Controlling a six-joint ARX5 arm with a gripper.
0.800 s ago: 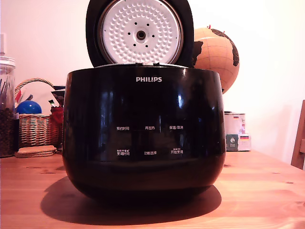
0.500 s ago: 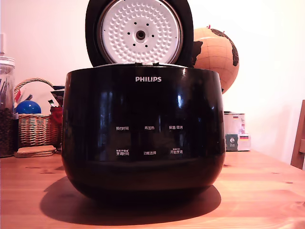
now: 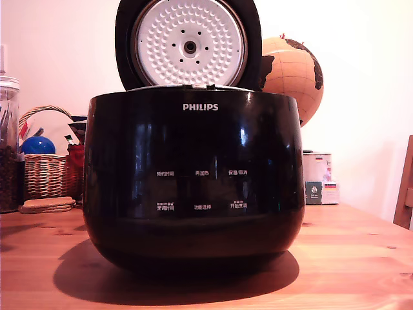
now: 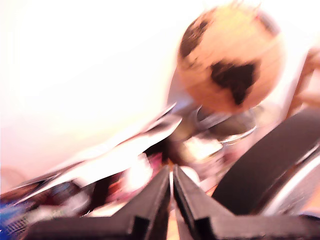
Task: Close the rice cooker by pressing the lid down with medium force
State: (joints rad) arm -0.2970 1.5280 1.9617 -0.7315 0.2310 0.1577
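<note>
- Glass jar [image 3: 8, 145]: at the far edge of the exterior view's left, standing on the desk [image 3: 361, 258], dark contents in its lower part.
- Wicker basket [image 3: 44, 171]: just to the right of the jar, behind the cooker's flank; a blue ball [image 3: 37, 144] sits in it. A flat tan item [image 3: 45, 205] lies on the desk in front of the basket.
- Rice cooker [image 3: 193, 177]: centre of the exterior view, resting on the desk, its glossy black front facing the camera with the white PHILIPS logo and two rows of small white labels.
- Lid [image 3: 189, 44]: raised upright behind the cooker's rear rim, open; its white dimpled underside with a central hole faces the camera. In my wrist view a dark curved edge [image 4: 270, 165] lies close beside my jaws; blur prevents a firm reading.
- Globe [image 3: 292, 72]: tan with dark landmasses, to the right of the lid and behind the cooker; also seen in my wrist view [image 4: 231, 57].
- Small boxes [image 3: 320, 178]: on the desk below the globe, at the exterior view's right.
- My gripper [image 4: 172, 175]: seen in the wrist view only; the jaws stand nearly together with a thin slit between them, holding nothing.
</note>
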